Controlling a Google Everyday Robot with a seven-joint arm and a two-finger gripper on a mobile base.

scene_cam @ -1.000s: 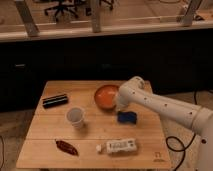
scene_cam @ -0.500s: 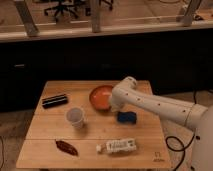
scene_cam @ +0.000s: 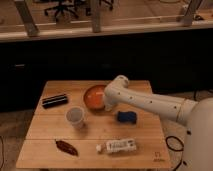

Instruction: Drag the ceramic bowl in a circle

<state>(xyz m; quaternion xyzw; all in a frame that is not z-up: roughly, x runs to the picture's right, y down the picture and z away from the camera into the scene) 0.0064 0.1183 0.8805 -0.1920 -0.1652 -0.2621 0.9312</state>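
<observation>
The ceramic bowl (scene_cam: 93, 97) is a round, shallow, glossy orange bowl near the middle back of the wooden table (scene_cam: 95, 127). My white arm reaches in from the right and bends down over the bowl's right rim. My gripper (scene_cam: 106, 104) is at that rim, mostly hidden behind the arm's wrist. The small white cup (scene_cam: 75, 116) stands in front of the bowl to its left.
A black flat bar (scene_cam: 55, 100) lies at the table's left back. A blue object (scene_cam: 126, 117) lies to the right of the bowl. A white bottle (scene_cam: 119, 146) lies on its side at the front. A reddish-brown object (scene_cam: 66, 147) lies at the front left.
The bowl has slid to the left across the table with my arm's end following it; the wrist has moved left too.
</observation>
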